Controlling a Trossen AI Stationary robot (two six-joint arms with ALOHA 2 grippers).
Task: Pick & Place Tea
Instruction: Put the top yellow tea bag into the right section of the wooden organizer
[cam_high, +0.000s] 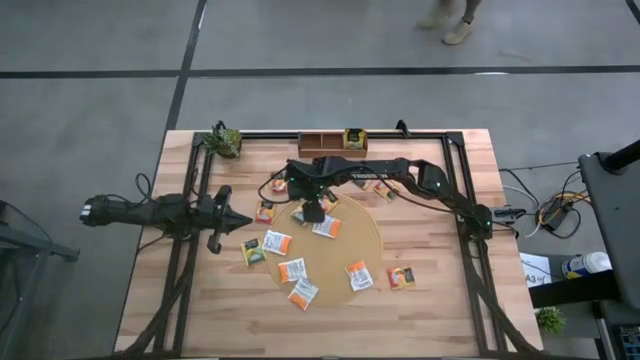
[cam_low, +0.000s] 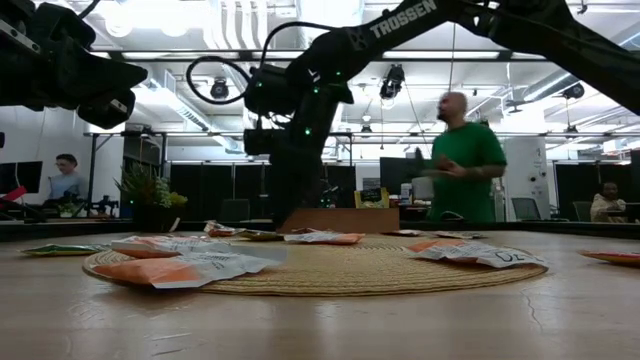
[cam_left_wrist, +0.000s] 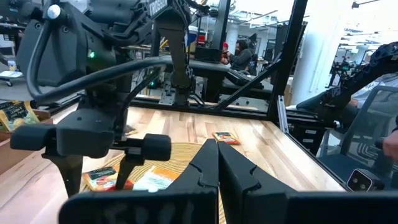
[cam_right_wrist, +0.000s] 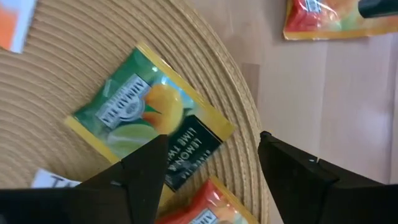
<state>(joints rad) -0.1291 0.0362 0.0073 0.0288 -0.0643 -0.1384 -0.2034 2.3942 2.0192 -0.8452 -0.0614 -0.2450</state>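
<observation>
1. The right hand (cam_high: 314, 212) hangs over the upper left edge of the round woven mat (cam_high: 345, 235), near the middle of the high view, with its arm reaching in from the right.
2. Its two fingers (cam_right_wrist: 140, 171) stand wide apart and hold nothing.
3. In the right wrist view, a green and yellow tea sachet (cam_right_wrist: 152, 115) lies flat on the mat just beyond those fingers, partly covered by one fingertip; an orange sachet (cam_right_wrist: 202, 202) shows between the fingers at the bottom edge.
4. The left hand (cam_high: 240, 222) rests at the centre left of the high view, off the mat, pointing right; its fingers (cam_left_wrist: 214, 171) are pressed together with nothing between them.
5. The tea sachets (cam_high: 300, 270) lie scattered over the mat and the bench (cam_high: 440, 320): several on the lower left of the mat, one orange sachet (cam_high: 401, 277) off the mat at lower right, others just left of the mat.
6. A small wooden tray (cam_high: 325, 143) sits at the top centre edge of the bench, with a dark green sachet (cam_high: 354, 138) in its right end.
7. A small potted plant (cam_high: 224, 141) stands at the bench's upper left corner.
8. In the low view, a person in a green shirt (cam_low: 467, 160) stands in the room beyond.
</observation>
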